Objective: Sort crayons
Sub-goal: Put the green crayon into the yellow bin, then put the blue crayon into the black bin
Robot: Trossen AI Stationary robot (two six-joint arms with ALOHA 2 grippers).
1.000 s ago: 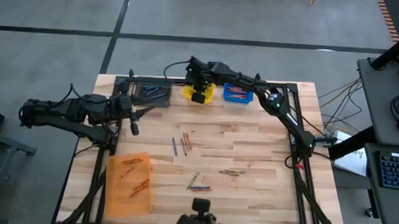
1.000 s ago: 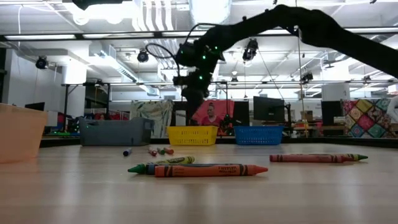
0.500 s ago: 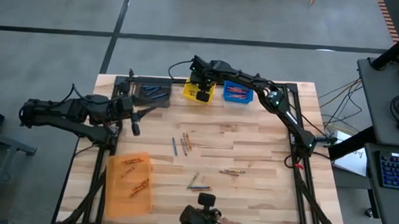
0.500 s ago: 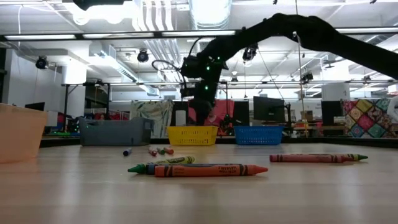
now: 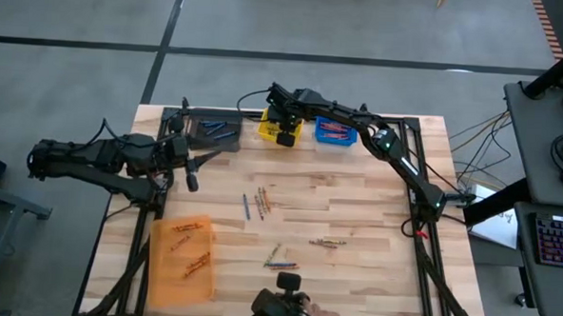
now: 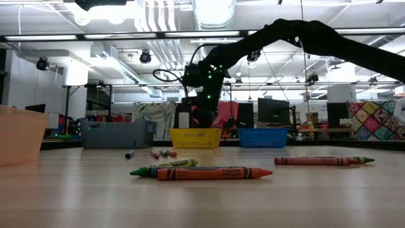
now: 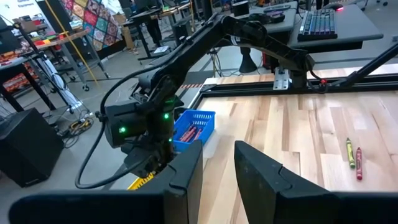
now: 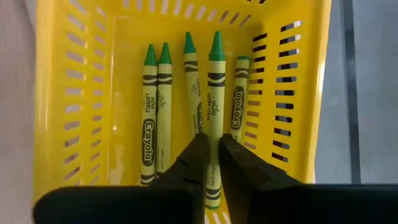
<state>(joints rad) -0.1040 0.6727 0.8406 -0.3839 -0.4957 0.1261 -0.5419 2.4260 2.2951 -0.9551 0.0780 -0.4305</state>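
Crayons [image 5: 260, 203] are lying scattered across your light butcher-block table [image 5: 355, 214], which is standing on a grey floor, and the low view is looking past it into a workshop with monitors and bright ceiling lights. Along the far edge you are seeing a grey bin [image 5: 214, 131], a yellow basket [image 5: 266, 131] and a blue basket [image 5: 334, 133]; an orange bin [image 5: 184, 259] is sitting near the front left. Your right gripper [image 8: 210, 163] is hanging directly over the yellow basket, fingers parted only by a narrow slit, and a yellow-green crayon [image 8: 213, 118] is showing in that slit among four like it on the basket floor; whether the fingers are gripping it you cannot tell. Those crayons are lying side by side, all but one with green tips pointing the same way, labels up. Your left gripper [image 5: 191, 180] is waiting over the table's left side, fingers partly apart and holding nothing.
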